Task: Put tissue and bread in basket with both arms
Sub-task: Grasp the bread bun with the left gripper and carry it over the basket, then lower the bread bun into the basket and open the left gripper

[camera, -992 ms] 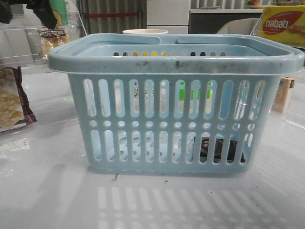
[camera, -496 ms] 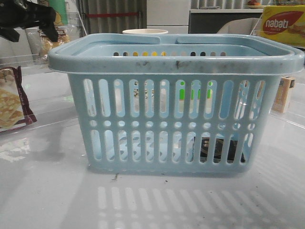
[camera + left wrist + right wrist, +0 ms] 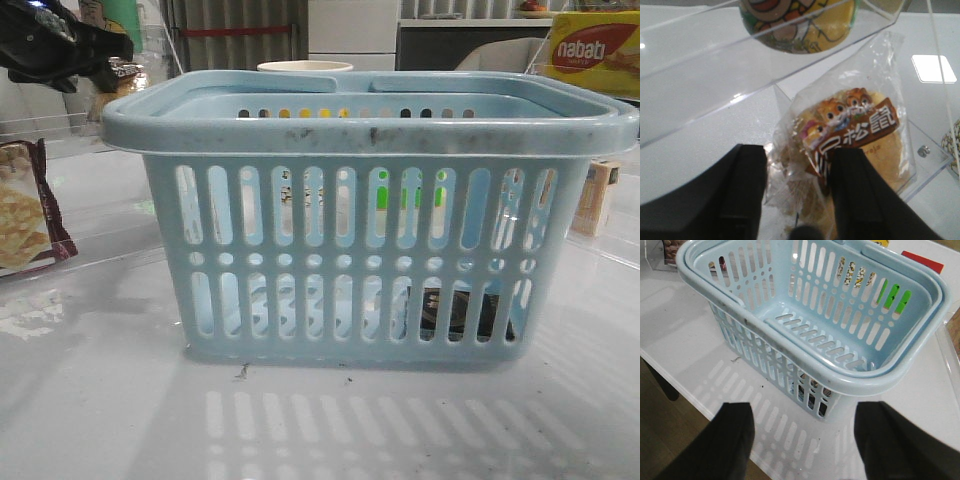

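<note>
The pale-blue basket (image 3: 370, 130) stands mid-table and also shows in the right wrist view (image 3: 790, 355). The dark tissue (image 3: 455, 310) shows through its low front-right slots, and as a dark patch behind the near corner slots (image 3: 812, 399). The bread (image 3: 860, 135), a clear bag with a brown label, sits in a clear acrylic box at the far left (image 3: 128, 73). My left gripper (image 3: 115, 50) is open around the bag's crinkled end (image 3: 799, 170). My right gripper (image 3: 805, 440) is open and empty, above the table in front of the basket's corner.
A maroon-edged cracker bag (image 3: 25, 210) lies at the left. A yellow nabati box (image 3: 595, 50) and a small carton (image 3: 597, 197) are at the right. A pale cup (image 3: 305, 67) stands behind the basket. Acrylic walls (image 3: 715, 75) and a colourful can (image 3: 800, 25) surround the bread.
My left arm has swung from pointing down to lying more level, its fingers reaching right onto the bread. The basket and tissue have not moved.
</note>
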`<state>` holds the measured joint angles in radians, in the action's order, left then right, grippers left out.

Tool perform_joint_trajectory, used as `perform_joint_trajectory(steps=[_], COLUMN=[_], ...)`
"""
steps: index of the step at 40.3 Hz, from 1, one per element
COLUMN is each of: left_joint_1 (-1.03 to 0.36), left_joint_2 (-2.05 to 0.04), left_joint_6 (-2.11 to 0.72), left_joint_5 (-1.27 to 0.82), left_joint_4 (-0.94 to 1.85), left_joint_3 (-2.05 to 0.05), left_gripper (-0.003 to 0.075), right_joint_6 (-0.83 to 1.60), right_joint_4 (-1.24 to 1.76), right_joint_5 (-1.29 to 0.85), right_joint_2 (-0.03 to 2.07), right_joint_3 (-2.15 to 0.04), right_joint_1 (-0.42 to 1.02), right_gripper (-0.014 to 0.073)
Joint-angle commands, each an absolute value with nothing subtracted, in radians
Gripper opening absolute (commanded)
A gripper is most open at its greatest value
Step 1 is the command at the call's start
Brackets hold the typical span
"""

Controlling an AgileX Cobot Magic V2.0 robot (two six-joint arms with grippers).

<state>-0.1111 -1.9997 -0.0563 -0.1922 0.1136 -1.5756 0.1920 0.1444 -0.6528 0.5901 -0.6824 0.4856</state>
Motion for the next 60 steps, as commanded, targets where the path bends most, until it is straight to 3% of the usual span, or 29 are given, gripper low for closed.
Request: perform_joint_trajectory(steps=[1, 12, 33, 48, 60], left_joint_1=[-0.115, -0.115, -0.159, -0.445, -0.643], left_joint_2=[-1.941, -1.877, -1.495, -1.360, -1.506], left_joint_6=[-0.050, -0.050, -0.128, -0.245, -0.245], left_joint_5=[-0.124, -0.183, -0.629, -0.915, -0.878], left_joint_4=[0.123, 0.123, 0.126, 0.144, 0.144], left_joint_3=[-1.610, -1.610, -1.610, -1.606, -1.594], left_gripper=[0.0240, 0.0091, 0.0090, 0.0090, 0.0090], right_joint_6=[0.203, 0.203, 0.203, 0.203, 0.203], right_joint_4=[0.140, 0.140, 0.140, 0.140, 0.140], right_joint_5=[-0.578, -0.578, -0.578, -0.578, -0.578], right_joint_2=[0.588, 0.588, 0.588, 0.588, 0.588], right_joint_3=[-0.708, -0.708, -0.708, -0.708, -0.708], right_joint_1=[0.486, 0.486, 0.486, 0.486, 0.486], right_gripper=[0.0539, 0.0539, 0.0539, 0.0539, 0.0539])
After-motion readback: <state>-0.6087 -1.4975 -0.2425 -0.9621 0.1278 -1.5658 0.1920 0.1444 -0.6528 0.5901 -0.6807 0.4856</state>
